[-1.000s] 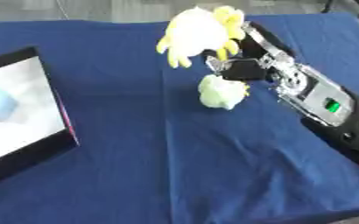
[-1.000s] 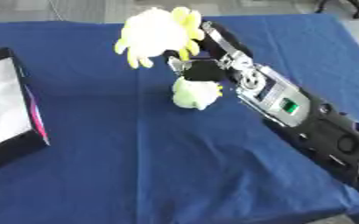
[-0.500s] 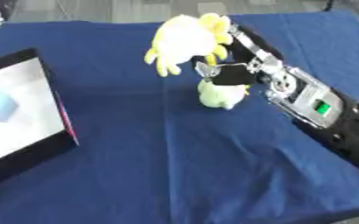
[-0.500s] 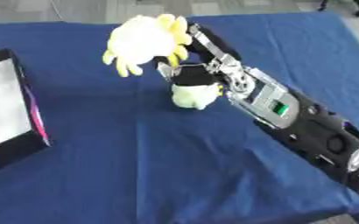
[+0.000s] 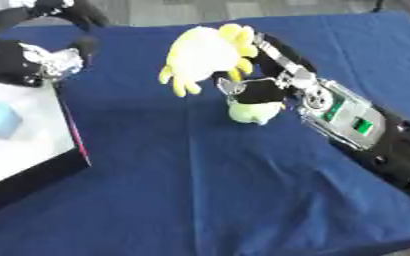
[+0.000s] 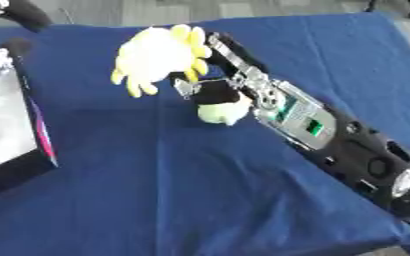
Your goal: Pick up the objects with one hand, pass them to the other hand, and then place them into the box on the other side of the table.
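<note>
Currently, my right hand (image 5: 261, 90) fingers curled round yellow plush toy (image 5: 204, 57), raised above blue surface (image 5: 200, 190), left hand (image 5: 73, 20) fingers relaxed, apart.

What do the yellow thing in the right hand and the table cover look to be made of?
The yellow toy looks like plush fabric: matte, fuzzy outline, soft stubby limbs dangling below it. A paler rounded part under the right hand looks equally soft; whether it is the same toy I cannot tell. The table cover seems woven cloth: matte blue, with shallow creases.
</note>
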`<state>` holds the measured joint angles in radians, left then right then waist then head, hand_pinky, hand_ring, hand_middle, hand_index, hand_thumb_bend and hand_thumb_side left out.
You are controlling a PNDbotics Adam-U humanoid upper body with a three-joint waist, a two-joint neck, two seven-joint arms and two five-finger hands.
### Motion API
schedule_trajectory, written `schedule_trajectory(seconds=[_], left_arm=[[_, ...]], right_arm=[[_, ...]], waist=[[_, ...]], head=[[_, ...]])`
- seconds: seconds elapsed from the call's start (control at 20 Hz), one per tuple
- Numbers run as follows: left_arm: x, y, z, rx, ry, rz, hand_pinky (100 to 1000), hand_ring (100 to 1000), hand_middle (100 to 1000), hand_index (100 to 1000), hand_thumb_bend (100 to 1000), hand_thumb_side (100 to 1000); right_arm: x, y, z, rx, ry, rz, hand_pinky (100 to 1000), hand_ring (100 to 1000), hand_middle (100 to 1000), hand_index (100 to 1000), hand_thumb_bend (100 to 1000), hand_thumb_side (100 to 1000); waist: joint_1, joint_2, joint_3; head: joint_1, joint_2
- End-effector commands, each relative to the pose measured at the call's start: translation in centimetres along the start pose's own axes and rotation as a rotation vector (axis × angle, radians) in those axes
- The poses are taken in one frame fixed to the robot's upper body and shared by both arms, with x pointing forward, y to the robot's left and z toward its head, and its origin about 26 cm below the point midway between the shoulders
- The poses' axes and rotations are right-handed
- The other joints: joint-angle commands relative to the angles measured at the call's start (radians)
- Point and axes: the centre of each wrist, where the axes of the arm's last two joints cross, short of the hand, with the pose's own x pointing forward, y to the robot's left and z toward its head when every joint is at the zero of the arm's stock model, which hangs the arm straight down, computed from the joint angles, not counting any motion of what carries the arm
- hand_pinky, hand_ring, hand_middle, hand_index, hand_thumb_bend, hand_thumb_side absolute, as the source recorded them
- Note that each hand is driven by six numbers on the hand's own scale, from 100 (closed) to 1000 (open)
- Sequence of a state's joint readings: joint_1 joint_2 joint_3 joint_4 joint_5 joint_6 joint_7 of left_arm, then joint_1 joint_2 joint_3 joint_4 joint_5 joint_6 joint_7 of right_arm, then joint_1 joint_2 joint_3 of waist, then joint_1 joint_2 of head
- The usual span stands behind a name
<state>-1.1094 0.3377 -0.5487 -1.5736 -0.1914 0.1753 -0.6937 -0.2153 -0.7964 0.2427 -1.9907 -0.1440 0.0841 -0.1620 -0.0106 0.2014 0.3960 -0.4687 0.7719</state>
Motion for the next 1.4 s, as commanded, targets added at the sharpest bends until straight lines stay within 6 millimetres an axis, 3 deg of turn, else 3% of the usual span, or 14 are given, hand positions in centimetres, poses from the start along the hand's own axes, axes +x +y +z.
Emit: schedule_trajectory(seconds=[0.05,0.3,0.55,0.65,0.7,0.8,0.85,1.2,1.4], left_arm=[[1.0,0.3,-0.6,-0.01,-0.012,-0.041,1000,855,823,849,100,593],[1.5,-0.4,-1.5,-0.025,-0.022,-0.063,1000,874,827,858,100,682],[2.1,-0.7,-1.6,0.021,-0.028,-0.104,1000,882,811,864,100,597],[2.1,-0.9,-1.6,0.05,-0.018,-0.1,1000,897,819,871,100,517],[2.0,-1.0,-1.6,0.062,-0.013,-0.092,1000,901,820,871,100,370],[1.8,-1.3,-1.6,0.071,0.001,-0.067,1000,901,819,870,100,191],[1.8,-1.4,-1.6,0.069,0.007,-0.051,1000,901,819,873,100,152],[2.0,-1.8,-1.7,0.024,0.022,0.034,1000,902,818,882,100,176],[1.9,-2.1,-1.9,0.007,0.033,0.079,1000,901,816,884,100,282]], right_arm=[[0.6,-0.3,-0.3,-0.003,-0.028,0.027,637,527,469,574,100,100],[0.6,-0.1,-0.4,-0.001,-0.029,0.036,638,527,469,574,100,100],[0.6,0.2,-0.4,0.006,-0.022,0.042,638,526,469,573,100,100],[0.5,0.3,-0.3,0.006,-0.018,0.046,638,526,469,573,100,100],[0.5,0.3,-0.3,0.006,-0.017,0.048,638,526,468,573,100,100],[0.5,0.4,-0.3,0.004,-0.017,0.051,638,526,468,572,100,100],[0.5,0.4,-0.3,0.002,-0.018,0.053,638,526,468,572,100,100],[0.5,0.7,-0.4,-0.022,-0.039,0.079,640,527,466,569,100,100],[0.6,0.8,-0.5,-0.048,-0.053,0.095,642,528,466,568,100,100]], waist=[[0.014,-0.013,0.001],[0.012,-0.009,0.003],[0.011,-0.005,0.005],[0.01,-0.004,0.007],[0.01,-0.003,0.008],[0.009,-0.002,0.009],[0.009,-0.002,0.01],[0.005,0.004,0.013],[0.004,0.006,0.013]], head=[[0.002,-0.002],[0.007,-0.002],[0.013,-0.002],[0.013,-0.002],[0.013,-0.002],[0.013,-0.002],[0.013,-0.002],[0.015,-0.002],[0.014,-0.002]])
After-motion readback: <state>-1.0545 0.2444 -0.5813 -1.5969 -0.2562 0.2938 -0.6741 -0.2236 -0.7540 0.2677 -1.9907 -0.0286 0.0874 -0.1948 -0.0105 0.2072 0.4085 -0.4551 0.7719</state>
